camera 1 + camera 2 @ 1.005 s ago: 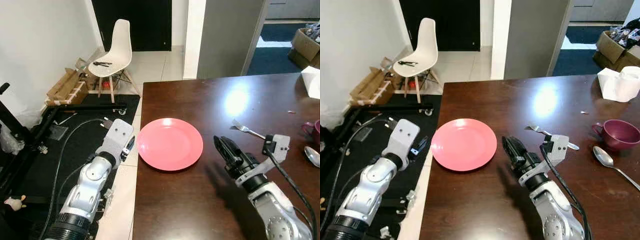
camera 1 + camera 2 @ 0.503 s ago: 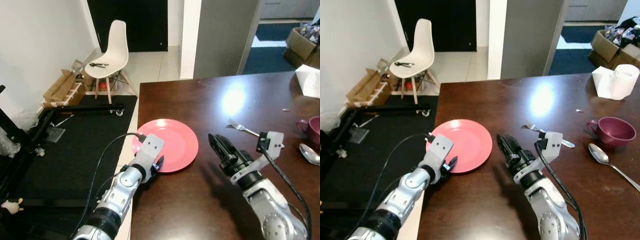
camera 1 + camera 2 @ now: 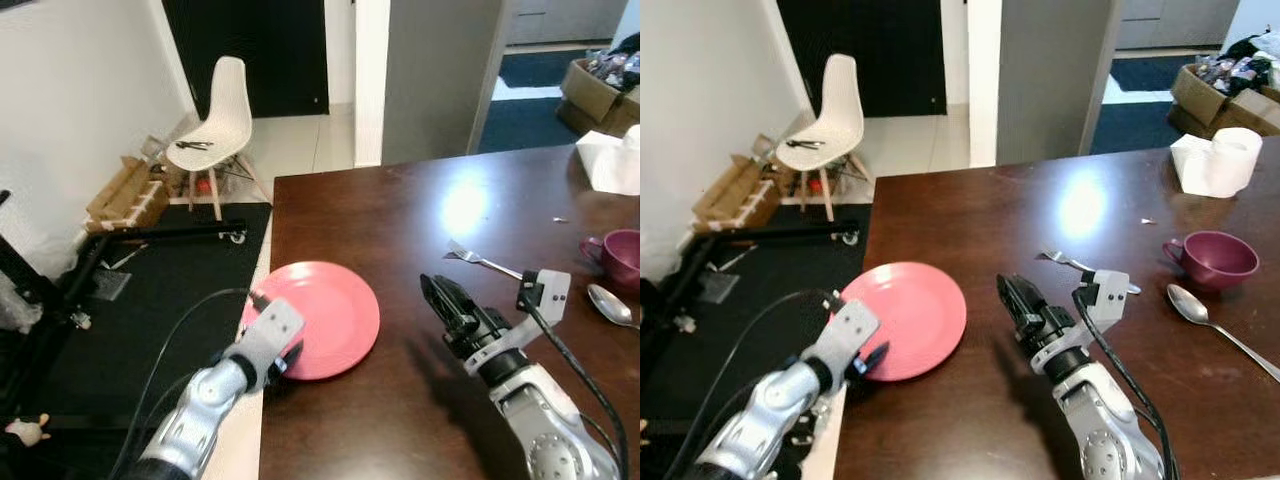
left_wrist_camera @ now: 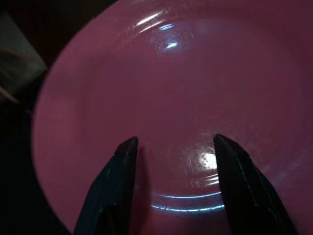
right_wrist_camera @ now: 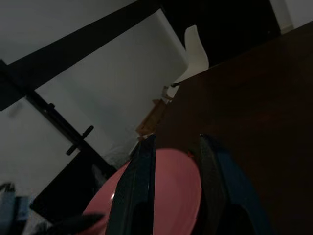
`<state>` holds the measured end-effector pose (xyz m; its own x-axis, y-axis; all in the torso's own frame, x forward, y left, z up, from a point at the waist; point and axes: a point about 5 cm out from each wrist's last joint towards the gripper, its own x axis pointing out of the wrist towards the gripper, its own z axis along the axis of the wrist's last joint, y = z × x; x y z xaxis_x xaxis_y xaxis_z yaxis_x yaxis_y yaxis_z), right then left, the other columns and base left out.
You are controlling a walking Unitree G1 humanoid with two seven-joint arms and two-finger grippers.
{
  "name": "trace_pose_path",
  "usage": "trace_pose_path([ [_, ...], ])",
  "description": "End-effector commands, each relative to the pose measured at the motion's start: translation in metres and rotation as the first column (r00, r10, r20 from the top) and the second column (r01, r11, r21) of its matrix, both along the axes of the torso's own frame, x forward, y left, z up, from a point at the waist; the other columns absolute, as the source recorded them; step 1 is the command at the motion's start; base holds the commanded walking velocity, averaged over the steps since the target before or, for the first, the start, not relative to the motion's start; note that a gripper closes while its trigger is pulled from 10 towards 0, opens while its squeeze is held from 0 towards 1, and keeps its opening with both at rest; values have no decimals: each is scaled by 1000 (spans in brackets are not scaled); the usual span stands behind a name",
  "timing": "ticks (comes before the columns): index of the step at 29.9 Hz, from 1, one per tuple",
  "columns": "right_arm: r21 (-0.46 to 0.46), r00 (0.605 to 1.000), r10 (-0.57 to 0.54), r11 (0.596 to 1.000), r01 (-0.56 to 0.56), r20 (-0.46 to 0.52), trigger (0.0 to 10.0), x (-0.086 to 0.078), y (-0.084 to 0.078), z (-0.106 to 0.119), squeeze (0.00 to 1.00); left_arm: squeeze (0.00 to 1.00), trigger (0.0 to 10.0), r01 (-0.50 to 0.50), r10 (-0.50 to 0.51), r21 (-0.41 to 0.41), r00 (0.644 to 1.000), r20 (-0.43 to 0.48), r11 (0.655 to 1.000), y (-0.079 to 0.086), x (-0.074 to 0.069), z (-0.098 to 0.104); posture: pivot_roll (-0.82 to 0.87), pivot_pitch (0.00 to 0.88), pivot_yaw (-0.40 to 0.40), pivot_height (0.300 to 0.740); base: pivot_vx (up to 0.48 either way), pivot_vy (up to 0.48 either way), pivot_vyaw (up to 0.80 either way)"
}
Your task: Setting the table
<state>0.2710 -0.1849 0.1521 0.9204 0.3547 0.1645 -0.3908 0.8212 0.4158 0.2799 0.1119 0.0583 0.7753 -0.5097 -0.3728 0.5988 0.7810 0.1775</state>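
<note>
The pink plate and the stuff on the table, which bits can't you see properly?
- Pink plate: its near-left rim is covered by the left gripper in the eye views.
- Fork: its handle end runs behind the right arm's wrist camera.
- Spoon: cut off by the left eye view's edge.
- Dark items on the white chair: too small to name.

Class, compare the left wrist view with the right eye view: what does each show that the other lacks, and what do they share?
Left wrist view alone: a close look between the open fingers of the left gripper, with glare rings on the plate's surface.

Right eye view alone: the table, fork, cup, spoon, white chair, and the right gripper beside the plate, apart from it.

Both: the pink plate at the table's left edge, with the left gripper at its near rim.
</note>
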Motion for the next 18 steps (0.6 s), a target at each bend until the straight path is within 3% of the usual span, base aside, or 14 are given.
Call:
trace_pose_path([
  [1, 6, 1000, 19, 1000, -18, -25, 10000, 0, 4, -5, 0, 0, 10000, -2, 16, 51, 957, -290, 999, 13, -31, -48, -176, 28, 154, 740, 0, 0, 0],
  [3, 4, 999, 25, 1000, -25, -31, 10000, 1, 5, -6, 0, 0, 10000, -12, -2, -34, 927, -374, 999, 11, -41, -51, -168, 27, 147, 740, 0, 0, 0],
  [7, -3, 998, 43, 999, -43, -37, 10000, 5, 7, -6, 0, 0, 10000, 160, -205, -149, 904, -375, 976, -16, -46, -39, -169, 20, 135, 740, 0, 0, 0],
  [10, -4, 998, 43, 999, -44, -37, 10000, 5, 7, -6, 0, 0, 10000, 177, -226, -161, 900, -372, 971, -19, -45, -37, -170, 17, 134, 740, 0, 0, 0],
  [12, -7, 999, 42, 999, -42, -35, 10000, 6, 6, -5, 0, 0, 10000, 256, -322, -219, 876, -361, 942, -34, -45, -27, -180, 8, 133, 740, 0, 0, 0],
  [13, -7, 999, 42, 999, -42, -35, 10000, 6, 6, -5, 0, 0, 10000, 256, -322, -219, 876, -361, 942, -34, -45, -27, -180, 8, 133, 740, 0, 0, 0],
  [16, -14, 999, 42, 999, -42, -34, 10000, 8, 6, -5, 0, 0, 10000, 365, -447, -282, 830, -334, 887, -60, -41, -14, -192, 0, 137, 740, 0, 0, 0],
  [18, -17, 999, 41, 999, -42, -34, 10000, 8, 6, -5, 0, 0, 10000, 377, -454, -276, 833, -317, 884, -69, -35, -12, -199, 0, 140, 740, 0, 0, 0],
])
